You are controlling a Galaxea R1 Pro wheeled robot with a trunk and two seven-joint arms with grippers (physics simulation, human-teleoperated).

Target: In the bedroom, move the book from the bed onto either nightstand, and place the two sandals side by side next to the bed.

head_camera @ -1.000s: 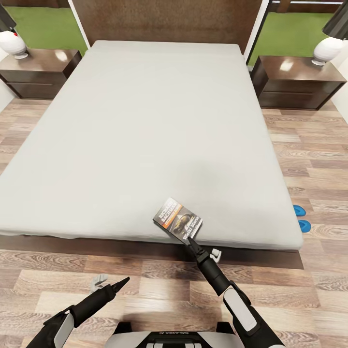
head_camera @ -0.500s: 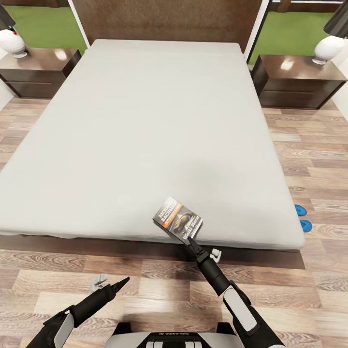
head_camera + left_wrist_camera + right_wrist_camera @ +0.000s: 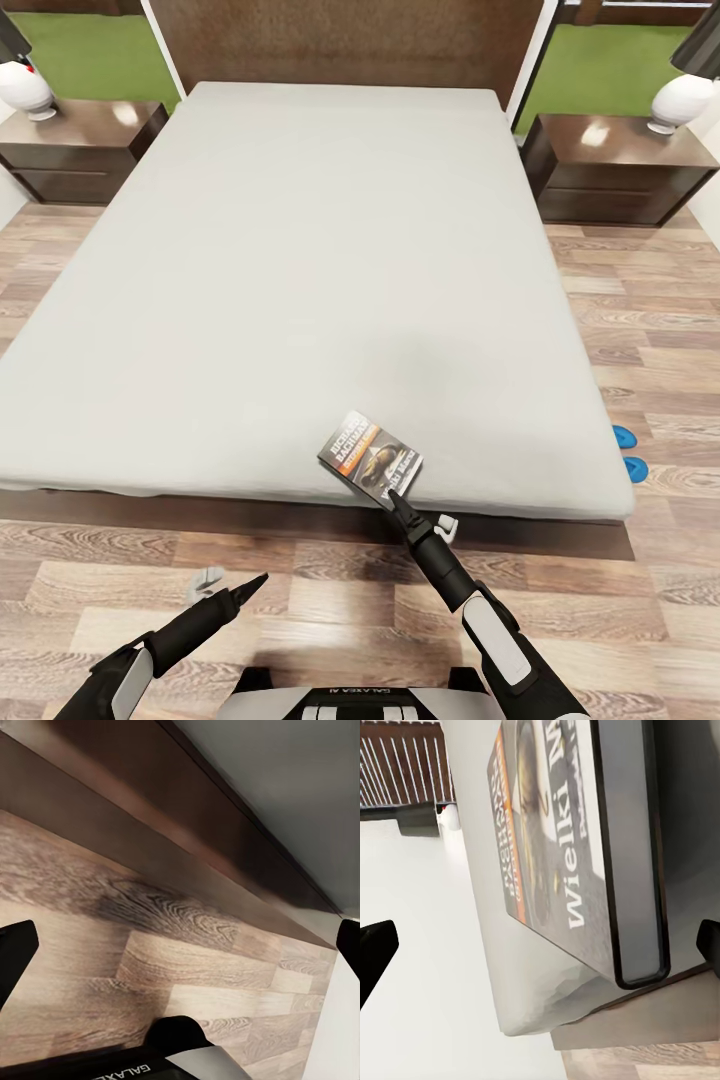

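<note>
The right end effector [image 3: 397, 497] has its tip at the near corner of the book [image 3: 371, 455]. In the right wrist view its fingers [image 3: 375, 949] stand wide apart, released, with the book [image 3: 577, 862] lying flat between and ahead of them, not yet gripped.

Procedure, as judged: advance along the book's long axis until the spine edge sits well between the fingers, then clench across the thin cover. Keep the approach low to the bed [image 3: 300, 280]; the mattress yields.

The right arm reaches forward from the trunk, nearly straight. The left end effector [image 3: 245, 588] hangs low over the floor, fingers [image 3: 13, 952] apart, grasping nothing. The nightstand [image 3: 615, 165] stands well beyond the book, rightward. The sandals [image 3: 628, 450] lie right of the bed.
</note>
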